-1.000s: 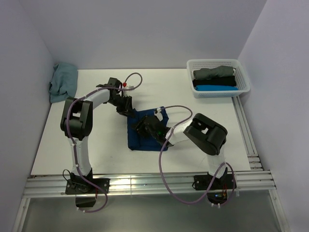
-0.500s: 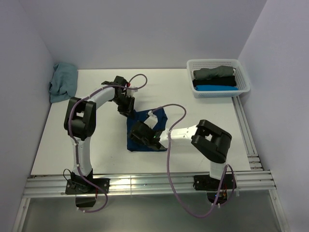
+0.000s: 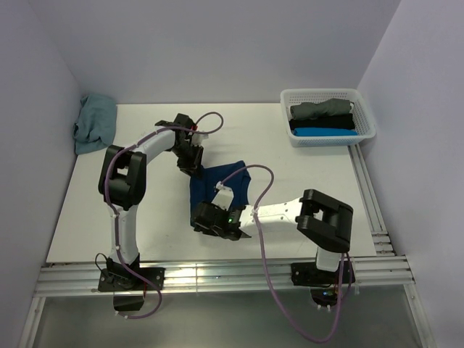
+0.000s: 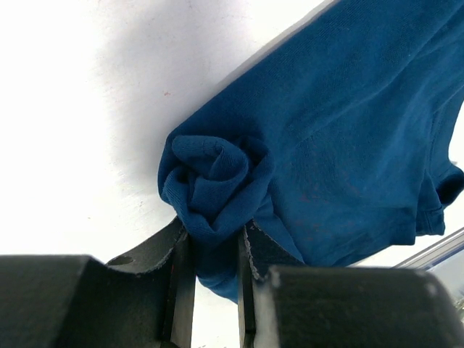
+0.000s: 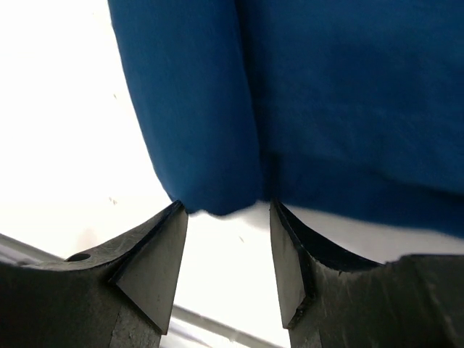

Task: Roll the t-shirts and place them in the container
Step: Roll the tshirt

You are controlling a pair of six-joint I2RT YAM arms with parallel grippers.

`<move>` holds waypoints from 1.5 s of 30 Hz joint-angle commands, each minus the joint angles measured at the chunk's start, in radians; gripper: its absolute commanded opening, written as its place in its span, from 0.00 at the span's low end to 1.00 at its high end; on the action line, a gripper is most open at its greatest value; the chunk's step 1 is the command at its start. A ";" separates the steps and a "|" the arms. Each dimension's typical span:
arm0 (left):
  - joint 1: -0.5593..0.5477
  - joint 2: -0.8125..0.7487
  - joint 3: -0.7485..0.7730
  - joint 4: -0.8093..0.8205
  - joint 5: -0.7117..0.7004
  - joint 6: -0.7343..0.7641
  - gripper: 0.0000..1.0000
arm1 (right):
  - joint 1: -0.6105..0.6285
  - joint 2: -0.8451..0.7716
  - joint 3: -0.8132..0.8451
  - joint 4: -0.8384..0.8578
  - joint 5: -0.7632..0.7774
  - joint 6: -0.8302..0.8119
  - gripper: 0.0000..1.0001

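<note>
Jaws of my left gripper are clenched on a bunched corner of the navy t-shirt. Right gripper is spread, rolled edge just at its tips, ungrasped.

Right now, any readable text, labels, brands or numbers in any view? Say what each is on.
None readable in any view.
Navy t-shirt: plain cloth, no print or tag showing.
White basket and folded shirts in it: no lettering visible, too small to tell more.
Left hand and right hand: bare black fingers, no marking.
</note>
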 commanded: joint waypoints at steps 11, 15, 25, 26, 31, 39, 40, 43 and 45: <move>-0.006 0.013 0.045 0.000 -0.054 0.026 0.17 | -0.008 0.004 0.428 -0.420 0.267 -0.168 0.59; -0.009 0.011 0.046 -0.006 -0.049 0.026 0.17 | -0.047 0.180 0.644 -0.565 0.332 -0.215 0.59; -0.012 0.010 0.043 -0.003 -0.043 0.026 0.18 | -0.085 0.475 0.942 -0.694 0.471 -0.259 0.58; -0.014 0.010 0.045 -0.003 -0.043 0.024 0.18 | -0.085 0.481 0.942 -0.688 0.468 -0.271 0.58; -0.017 0.011 0.048 -0.006 -0.045 0.027 0.20 | -0.082 0.507 0.939 -0.730 0.470 -0.245 0.57; -0.019 0.024 0.065 -0.017 -0.046 0.026 0.26 | -0.074 0.530 0.907 -0.736 0.410 -0.241 0.58; -0.019 0.024 0.066 -0.020 -0.045 0.026 0.28 | -0.071 0.532 0.904 -0.733 0.407 -0.239 0.58; -0.020 0.033 0.082 -0.026 -0.043 0.024 0.32 | -0.062 0.530 0.881 -0.717 0.385 -0.241 0.59; -0.020 0.036 0.089 -0.032 -0.042 0.024 0.34 | -0.060 0.530 0.859 -0.699 0.367 -0.241 0.59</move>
